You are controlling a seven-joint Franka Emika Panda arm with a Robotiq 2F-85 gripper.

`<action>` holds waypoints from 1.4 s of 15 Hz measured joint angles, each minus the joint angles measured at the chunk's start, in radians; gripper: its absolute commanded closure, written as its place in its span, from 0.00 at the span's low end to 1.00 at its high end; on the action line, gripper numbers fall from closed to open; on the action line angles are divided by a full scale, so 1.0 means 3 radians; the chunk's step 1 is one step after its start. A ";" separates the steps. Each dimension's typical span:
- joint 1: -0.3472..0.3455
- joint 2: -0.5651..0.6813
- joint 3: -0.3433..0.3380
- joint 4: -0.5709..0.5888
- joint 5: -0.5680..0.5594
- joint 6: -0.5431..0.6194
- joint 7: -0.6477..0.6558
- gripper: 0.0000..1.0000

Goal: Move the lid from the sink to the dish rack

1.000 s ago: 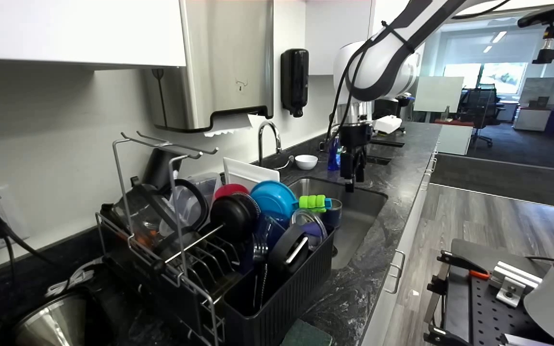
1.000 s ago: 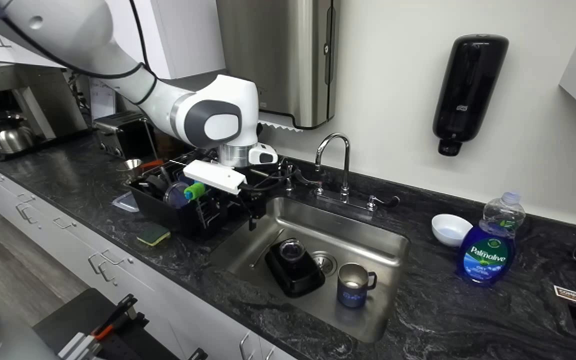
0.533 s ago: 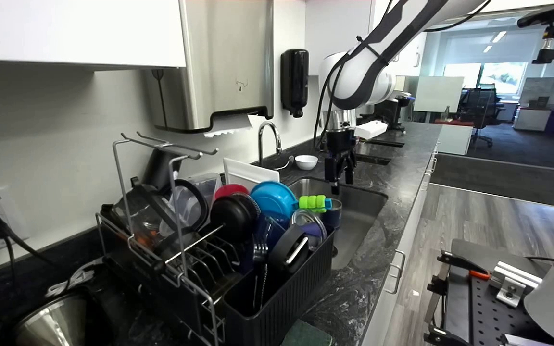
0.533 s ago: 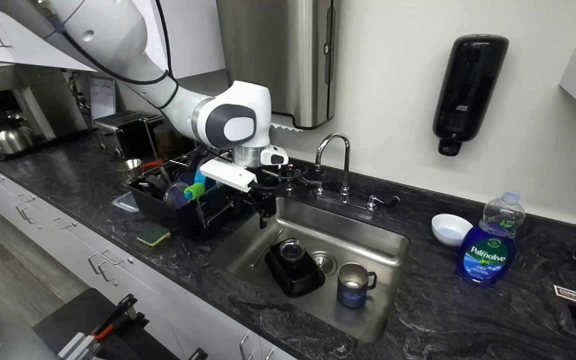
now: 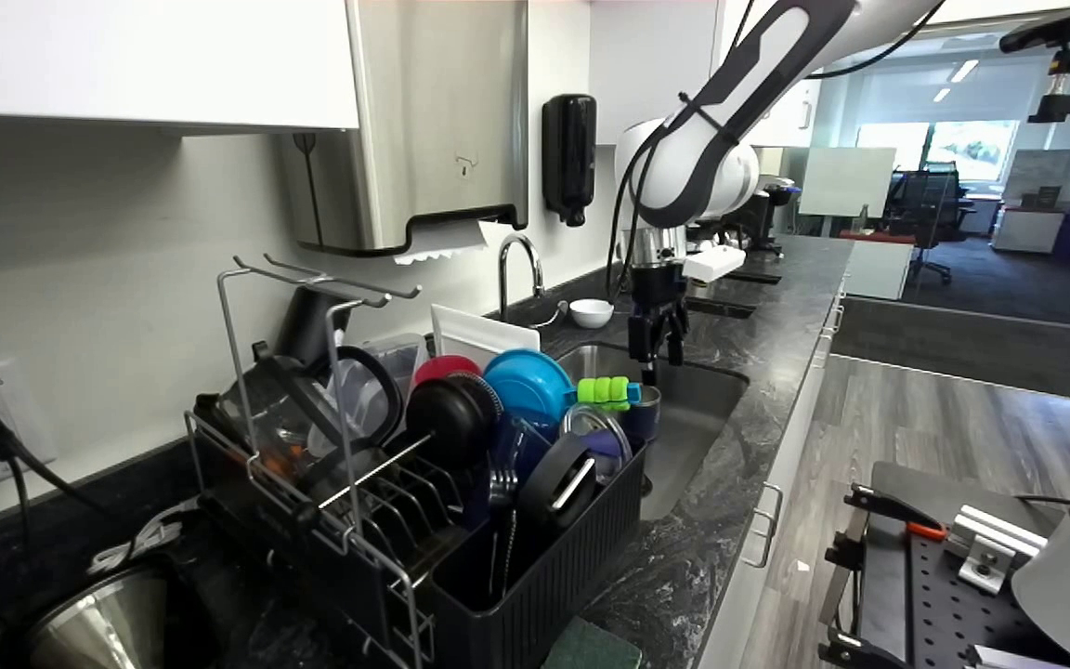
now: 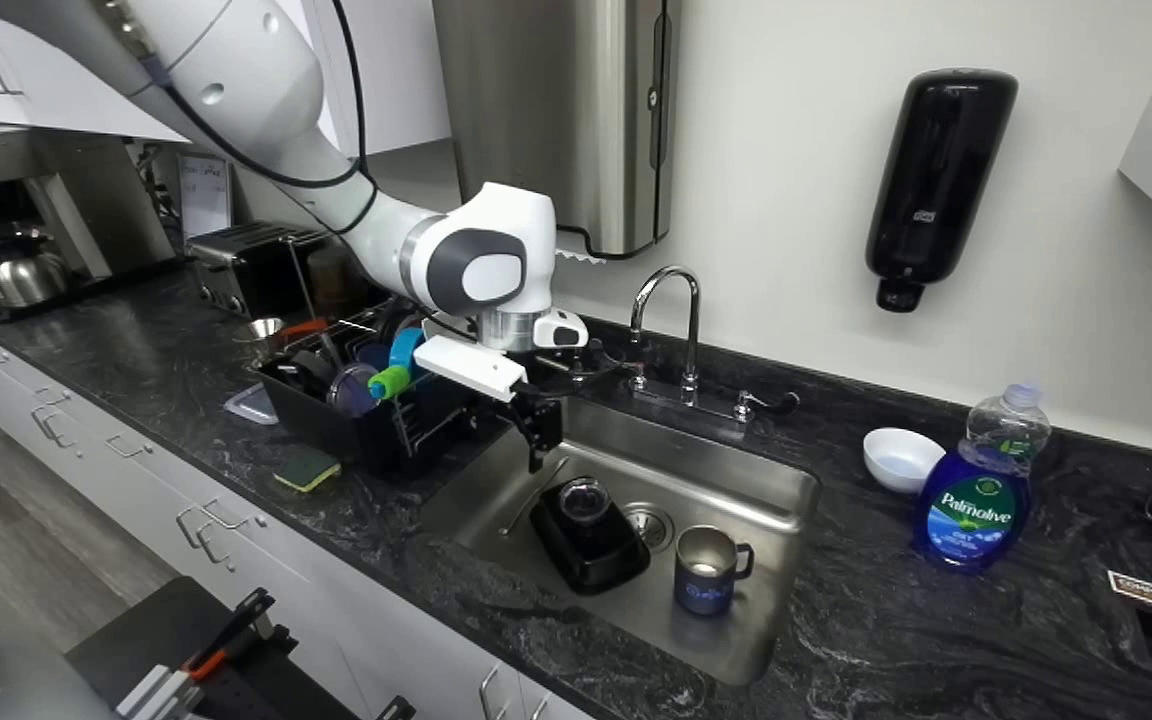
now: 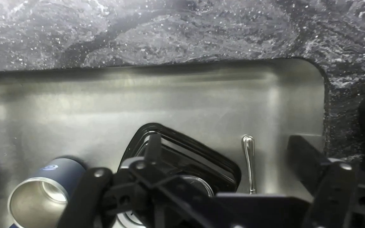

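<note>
Fingers point(image 7: 153, 147) of the gripper point(image 7: 227, 153), parted and grasping nothing, point down above the sink point(image 7: 90, 123), presumably spread to straddle an edge or raised part. In the wrist view one finger crosses over the probable lid point(image 7: 192, 158), black and rectangular, which rests on the floor of the sink with a clear round piece point(image 6: 584, 500) on top; whether the two are joined cannot be told. A slim utensil point(image 7: 249, 161) lies on one side of it; an upright mug point(image 6: 704, 582) stands on the other. The loaded dish rack point(image 5: 345, 535) stands beside the sink, which should shorten the carry. Compared with one second earlier, the gripper is lower and farther over the sink; lid and mug are unmoved
</note>
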 measured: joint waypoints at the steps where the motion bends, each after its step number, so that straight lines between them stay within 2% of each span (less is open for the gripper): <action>1: -0.0037 0.0116 0.0000 0.0045 0.0014 0.0097 -0.0046 0.00; 8: -0.0286 0.1142 0.0113 0.0708 0.0178 0.0358 -0.0216 0.00; 15: -0.0520 0.1449 0.0328 0.1041 0.0393 0.0571 -0.0288 0.00; 18: -0.0652 0.1589 0.0448 0.1156 0.0554 0.0568 -0.0403 0.00; 21: -0.0684 0.1653 0.0478 0.1221 0.0561 0.0554 -0.0407 0.00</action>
